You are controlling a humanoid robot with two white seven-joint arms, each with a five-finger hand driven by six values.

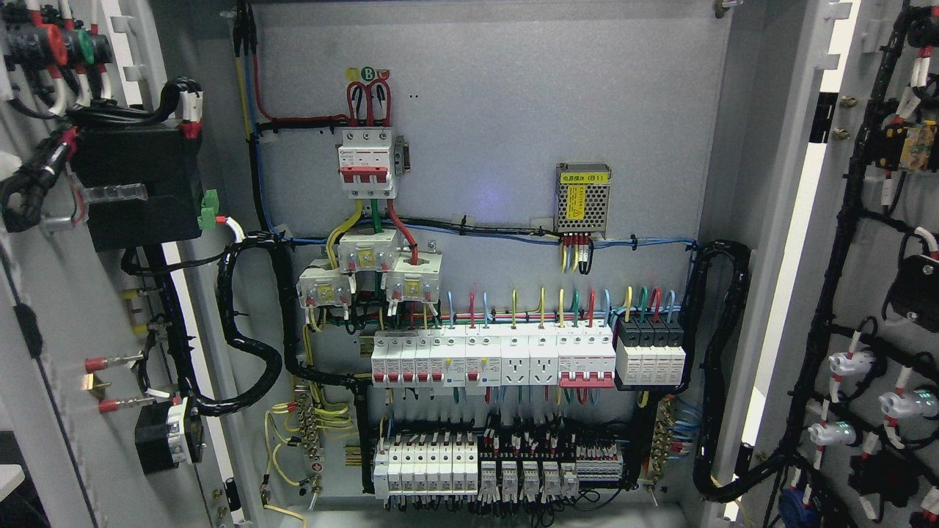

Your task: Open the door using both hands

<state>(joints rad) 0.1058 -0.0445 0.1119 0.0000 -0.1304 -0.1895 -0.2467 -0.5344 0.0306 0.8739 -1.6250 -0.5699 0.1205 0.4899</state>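
While both doors stand swung wide, the inside of the electrical cabinet (484,110) lies fully in sight. Neither robot hand shows anywhere, so whether each is open or closed cannot be told. The left door (44,293) fills the left edge, its inner face carrying a black box (139,183), red-tipped wires and a thick black cable bundle (249,352) that loops across to the back panel. The right door (880,257) fills the right edge, its inner face strung with black cables and small white lamp backs (851,363).

On the grey back panel, a red-and-white main breaker (367,163) sits near the top, left of the middle — red wires arch above it. To its right, well apart, hangs a small metal power supply (583,198) with a yellow label. Below runs a long row of white breakers (491,356), with coloured wires rising from their tops. A lower row of white terminal blocks (455,466) sits just beneath, near the cabinet floor.
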